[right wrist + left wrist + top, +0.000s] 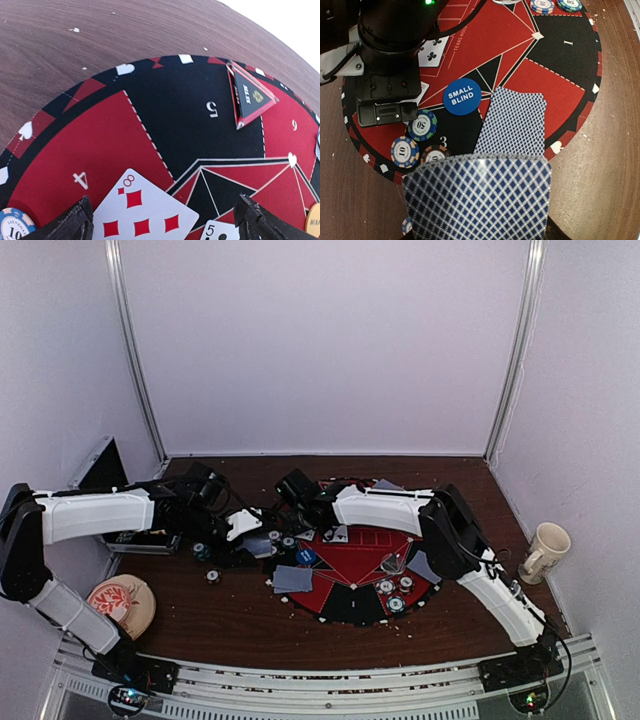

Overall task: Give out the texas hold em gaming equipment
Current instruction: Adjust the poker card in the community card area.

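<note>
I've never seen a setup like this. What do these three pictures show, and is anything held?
Two robot arms stand at a table's near edge. The wide picture looks down from above; the other two come from cameras on each arm's wrist. On the table lies a red-and-black mat with poker chips, a blue Small Blind button, face-down cards and an eight of diamonds. A mug stands at the right. The left hand seems to grip a blue-backed card, blurred close to its camera. The right hand hangs open over the eight of diamonds, holding nothing.
</note>
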Robot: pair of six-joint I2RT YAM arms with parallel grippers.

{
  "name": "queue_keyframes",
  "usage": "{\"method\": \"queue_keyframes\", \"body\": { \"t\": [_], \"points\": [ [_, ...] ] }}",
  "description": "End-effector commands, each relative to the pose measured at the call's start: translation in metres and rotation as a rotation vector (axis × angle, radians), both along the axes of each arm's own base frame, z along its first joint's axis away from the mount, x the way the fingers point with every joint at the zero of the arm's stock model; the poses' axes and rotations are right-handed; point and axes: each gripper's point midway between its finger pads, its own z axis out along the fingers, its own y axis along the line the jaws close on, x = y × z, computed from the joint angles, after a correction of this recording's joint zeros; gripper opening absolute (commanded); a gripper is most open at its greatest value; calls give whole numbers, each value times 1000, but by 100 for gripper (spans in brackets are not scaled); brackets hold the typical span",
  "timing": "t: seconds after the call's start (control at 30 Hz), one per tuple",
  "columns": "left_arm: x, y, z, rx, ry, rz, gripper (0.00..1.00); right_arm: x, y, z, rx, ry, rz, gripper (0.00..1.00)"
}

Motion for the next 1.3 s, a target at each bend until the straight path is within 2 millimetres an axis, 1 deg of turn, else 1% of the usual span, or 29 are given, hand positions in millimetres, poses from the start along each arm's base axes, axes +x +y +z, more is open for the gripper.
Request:
{"method": "queue_keyframes", "body": {
  "t": [0.0,0.2,0.3,0.37,0.57,0.73,1.07,1.13,1.27],
  "points": [
    [5,-3,13,-43,-37,-1,54,-8,-23,-17,-106,26,-63,100],
    [5,-3,12,-44,-38,-3,54,-23,-40,-24,-131,64,-70,100],
    [5,-4,13,-46,-36,-3,54,-24,-45,-16,-129,52,-78,100],
    [5,-4,12,-45,-36,-4,54,-28,-48,-18,-136,60,-68,100],
    [5,-4,14,-49,-39,-3,54,-29,-39,-12,-124,70,-15,100],
    [4,-3,16,-50,-42,-1,54,-30,-39,-9,-140,79,3,100],
    [4,-3,16,-53,-42,-2,54,-42,-43,-4,-159,107,43,100],
    [4,-3,16,-52,-41,-3,54,-44,-40,-3,-157,110,57,100],
    [4,-3,17,-53,-43,-1,54,-44,-34,10,-109,98,52,100]
  ]
}}
